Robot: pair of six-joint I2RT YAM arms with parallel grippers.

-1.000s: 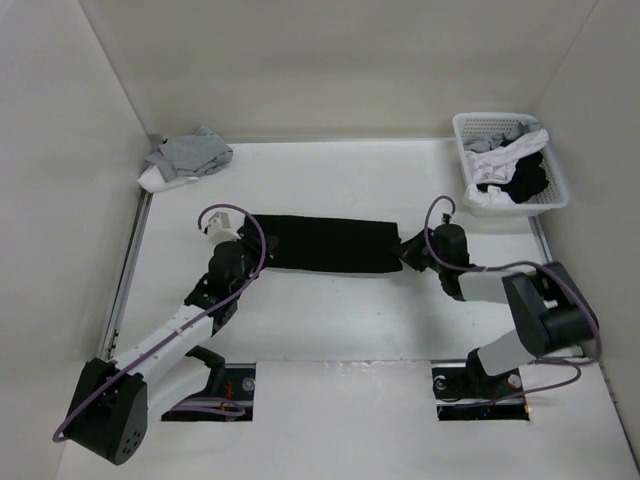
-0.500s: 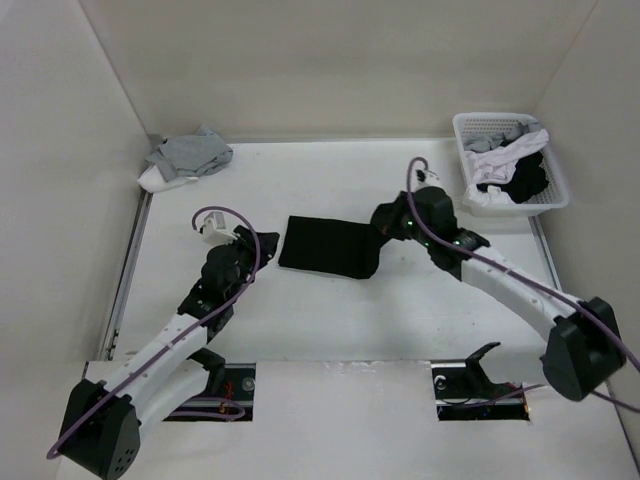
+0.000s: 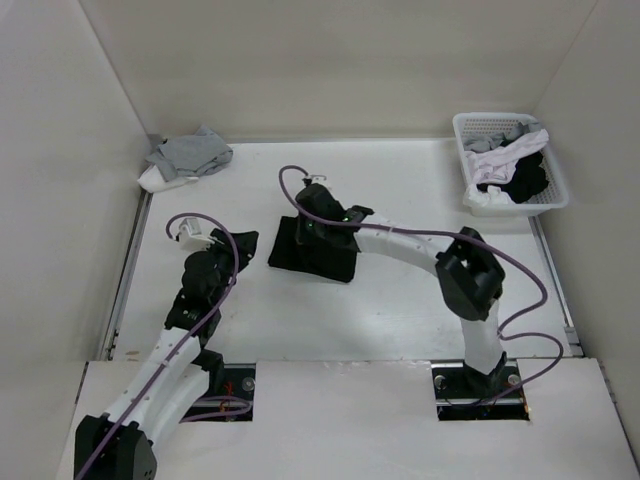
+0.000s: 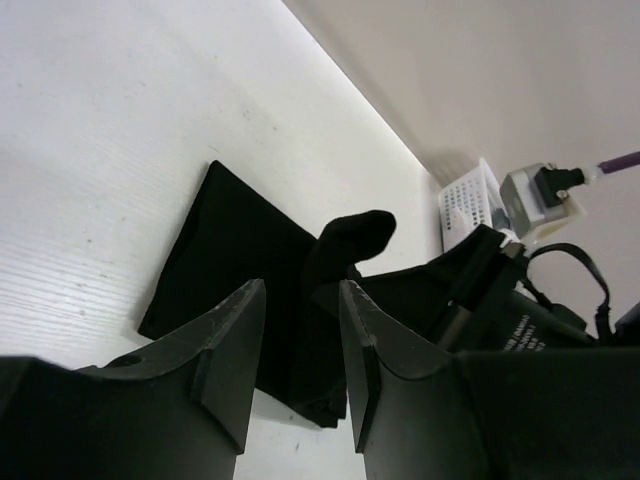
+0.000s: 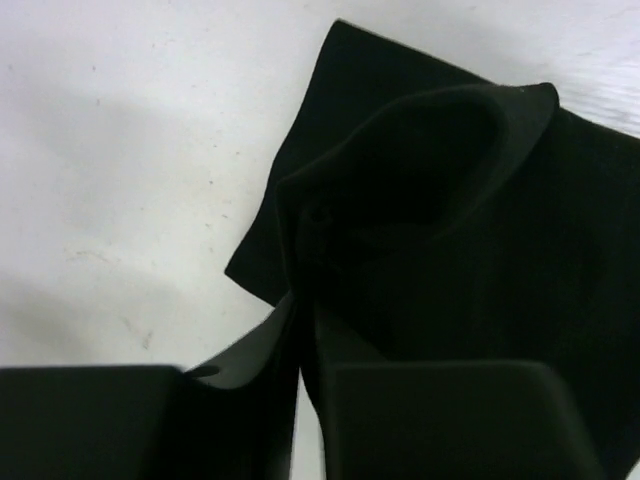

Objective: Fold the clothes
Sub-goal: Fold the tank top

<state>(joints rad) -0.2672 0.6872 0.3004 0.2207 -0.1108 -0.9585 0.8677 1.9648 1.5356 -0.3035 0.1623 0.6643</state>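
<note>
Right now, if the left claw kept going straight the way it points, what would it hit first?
Most likely the black shirt. The left claw is open and aimed at the shirt's near edge, not yet touching it. Depth is hard to judge from here.

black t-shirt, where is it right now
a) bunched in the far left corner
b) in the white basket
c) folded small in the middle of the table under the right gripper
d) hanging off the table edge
c: the black t-shirt lies as a small folded bundle mid-table, with the right gripper down on it.
</note>
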